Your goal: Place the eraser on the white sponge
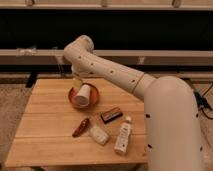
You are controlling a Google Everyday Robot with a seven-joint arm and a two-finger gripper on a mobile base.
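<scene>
1. From the one camera view, the robot's arm (110, 70) reaches in from the right across the wooden surface (45, 125). The pincer (76, 81) hangs at its end on the far left side. It sits well above a red-brown bowl (93, 100), which has a white cup (83, 94) tipped on its side in it.
2. I cannot tell whether the pincer is open or closed; it is held well above the bowl. It plainly is not carrying the eraser.
3. The eraser (111, 115) lies flat on the surface, to the right of the bowl and nearer the front. It is well apart from the pincer and nothing touches it.
4. The white sponge (99, 135) lies closer to the front edge, near the eraser but with a gap of bare wood between them. It sits between a red-brown chili-shaped object (81, 127) on its left and a lying white bottle (123, 139) on its right. Its top is bare.
5. To my eye, no part of the task is done yet. The eraser has not been picked up and the sponge has nothing on it.
6. What is left, as I judge it:
   - Bring the pincer across from the bowl to the eraser.
   - Take hold of the eraser and lift it.
   - Carry it the short way to the sponge and set it down there.
7. The chili-shaped object and the bottle sit close to the sponge, so the set-down will probably need some care.
</scene>
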